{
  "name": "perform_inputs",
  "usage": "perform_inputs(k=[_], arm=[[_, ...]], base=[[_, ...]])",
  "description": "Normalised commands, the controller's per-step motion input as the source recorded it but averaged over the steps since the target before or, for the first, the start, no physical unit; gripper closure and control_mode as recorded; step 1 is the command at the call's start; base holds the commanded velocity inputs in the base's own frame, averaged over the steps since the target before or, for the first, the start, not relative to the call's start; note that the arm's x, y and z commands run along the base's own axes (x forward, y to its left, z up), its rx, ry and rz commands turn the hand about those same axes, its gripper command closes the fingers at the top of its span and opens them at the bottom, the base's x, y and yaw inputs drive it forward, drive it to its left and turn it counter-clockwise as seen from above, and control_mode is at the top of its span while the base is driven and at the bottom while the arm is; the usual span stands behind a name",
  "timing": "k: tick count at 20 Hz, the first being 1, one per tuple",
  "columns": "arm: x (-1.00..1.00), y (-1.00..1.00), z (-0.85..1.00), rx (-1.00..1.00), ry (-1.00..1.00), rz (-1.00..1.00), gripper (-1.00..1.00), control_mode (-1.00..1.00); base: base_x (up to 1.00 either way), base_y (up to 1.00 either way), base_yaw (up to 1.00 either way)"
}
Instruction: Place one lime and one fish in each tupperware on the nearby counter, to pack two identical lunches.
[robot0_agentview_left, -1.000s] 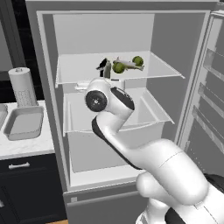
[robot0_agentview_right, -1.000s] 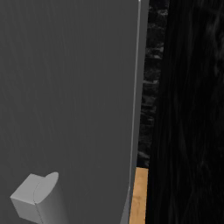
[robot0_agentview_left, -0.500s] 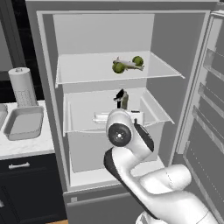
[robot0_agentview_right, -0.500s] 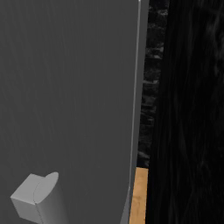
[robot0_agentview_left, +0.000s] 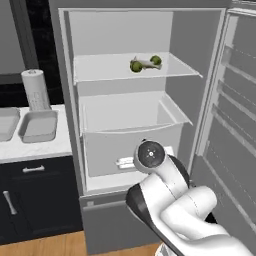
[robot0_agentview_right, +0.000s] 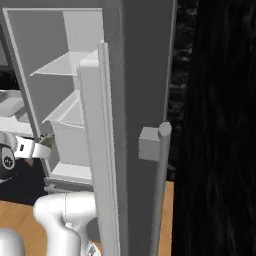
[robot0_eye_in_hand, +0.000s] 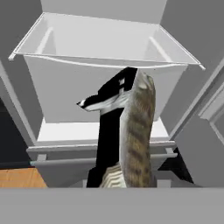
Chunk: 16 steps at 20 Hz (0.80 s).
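Pincer (robot0_eye_in_hand: 114, 177) was clamped on a brown-striped, pale-bellied fish (robot0_eye_in_hand: 138, 135), its long axis running straight out along the fingers. Grey tupperware tray (robot0_agentview_left: 37, 126) sat well off to the pincer's left on the white marbled counter (robot0_agentview_left: 35, 149). Fridge drawer (robot0_eye_in_hand: 105, 65) was just ahead; two limes (robot0_agentview_left: 136, 66) remained on the shelf above.

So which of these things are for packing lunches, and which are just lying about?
For the job: held fish, shelf fish, left lime, right lime, tupperware, second tupperware, counter.
Just lying about: paper towel roll, fridge drawer.
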Motion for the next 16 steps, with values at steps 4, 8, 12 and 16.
perform_inputs(k=[4, 8, 12, 16], arm=[[0.0, 0.0, 0.0, 0.0, 0.0, 0.0, 1.0, 1.0], [0.0, 0.0, 0.0, 0.0, 0.0, 0.0, 1.0, 1.0], [0.0, 0.0, 0.0, 0.0, 0.0, 0.0, 1.0, 1.0], [0.0, 0.0, 0.0, 0.0, 0.0, 0.0, 1.0, 1.0]], base=[[-0.21, 1.0, 0.0], [0.35, 1.0, 0.0], [0.63, 1.0, -0.04], [0.84, 1.0, -0.11]])
